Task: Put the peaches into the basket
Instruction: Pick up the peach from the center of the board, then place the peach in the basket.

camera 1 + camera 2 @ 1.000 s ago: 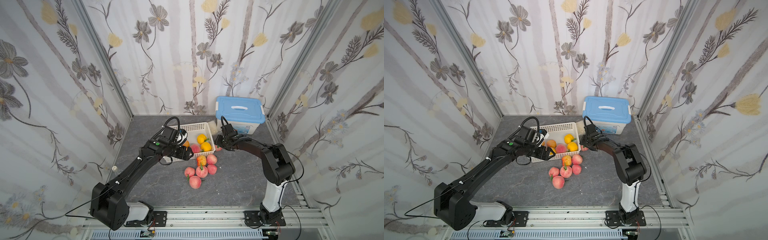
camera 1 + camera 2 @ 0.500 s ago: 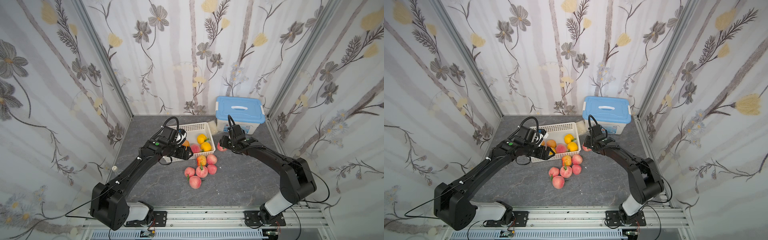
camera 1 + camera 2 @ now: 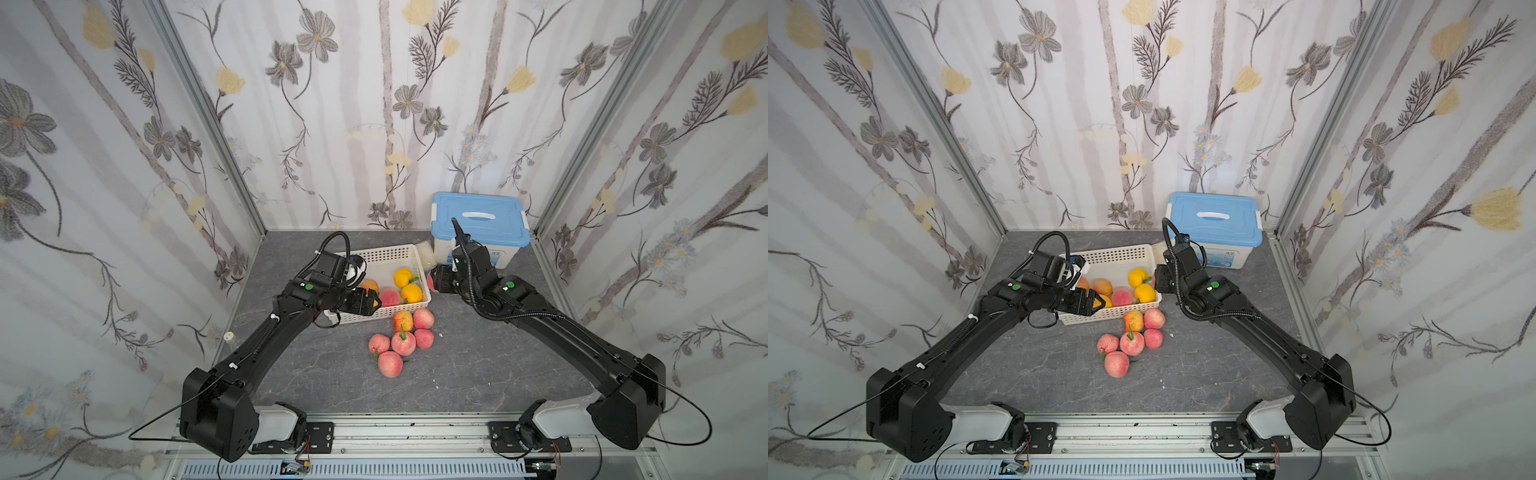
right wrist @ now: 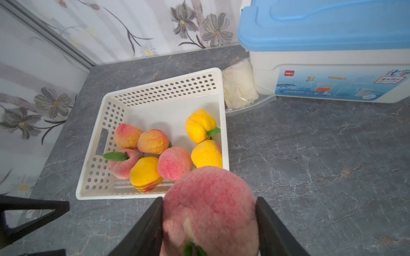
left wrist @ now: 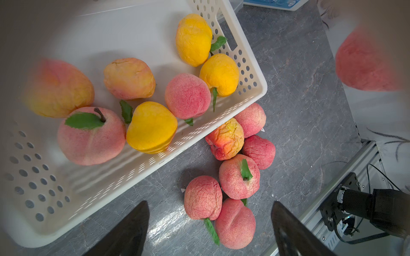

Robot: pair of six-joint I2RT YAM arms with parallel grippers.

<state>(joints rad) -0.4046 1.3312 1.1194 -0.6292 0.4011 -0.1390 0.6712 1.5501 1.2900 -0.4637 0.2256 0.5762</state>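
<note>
Grey marbled tabletop [image 3: 498, 374] carries everything, with flowered paper walls around it. At its back right stands a white storage box [image 3: 482, 220] with its blue lid on. Just beside it, toward the left, the white perforated basket [image 3: 386, 251] sits askew. 7 peaches [image 4: 174, 163] lie in its near half: 3 yellow, 4 pink or orange-blushed. The left gripper [image 5: 208, 206] hangs over the basket's near left corner, its fingers [image 5: 133, 228] spread wide with nothing between them. The right gripper [image 4: 209, 202] hovers just outside the basket's right wall. Its fingers [image 4: 150, 221] press on both sides of a pink peach [image 4: 210, 212], which is held above the tabletop with its leaf toward the wrist. 6 loose peaches [image 3: 403, 341] huddle on the tabletop, touching one another, just in front of the basket's near right corner. A crumpled whitish plastic bag [image 4: 238, 88] is wedged between basket and box.
</note>
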